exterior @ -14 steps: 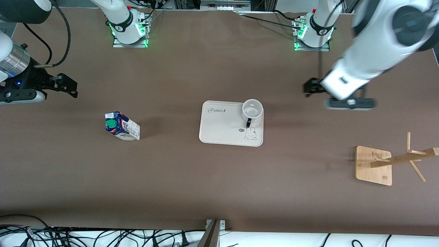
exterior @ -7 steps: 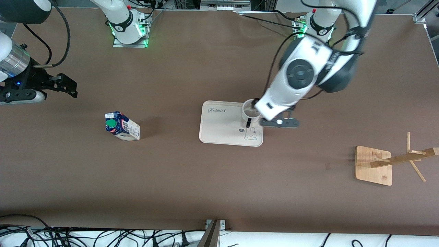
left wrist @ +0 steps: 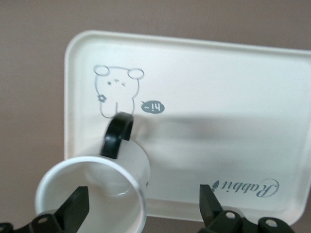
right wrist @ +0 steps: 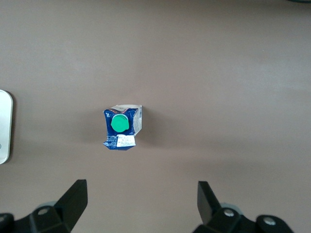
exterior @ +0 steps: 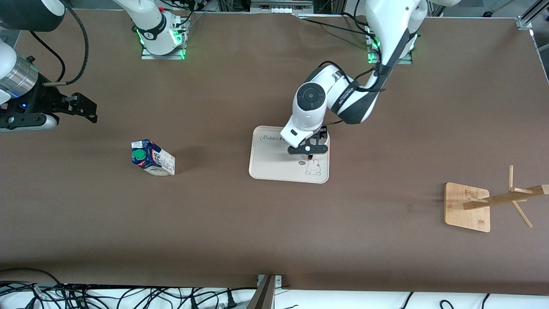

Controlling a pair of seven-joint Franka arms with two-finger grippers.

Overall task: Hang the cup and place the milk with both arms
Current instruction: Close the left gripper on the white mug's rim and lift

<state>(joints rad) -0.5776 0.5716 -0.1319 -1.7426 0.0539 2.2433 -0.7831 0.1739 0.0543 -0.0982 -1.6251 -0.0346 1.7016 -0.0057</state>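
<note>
Left claw [left wrist: 141, 211]: I am holding it wide open over the cup [left wrist: 92, 194], gripping nothing.
Cup: standing on the tray [exterior: 274, 165].
Right claw [right wrist: 141, 208]: I am holding it open over the surface [exterior: 257, 227], waiting.
Milk [exterior: 153, 158]: standing toward my right arm's end.

One camera looks down from high up at the whole table [exterior: 274, 240]. Each wrist camera looks straight down; the left one, close up, shares the tray [exterior: 274, 167] [left wrist: 204, 73].

Tray [exterior: 274, 169]: script "Rabbit" at corner; "hi" bubble beside rabbit drawing.
</note>
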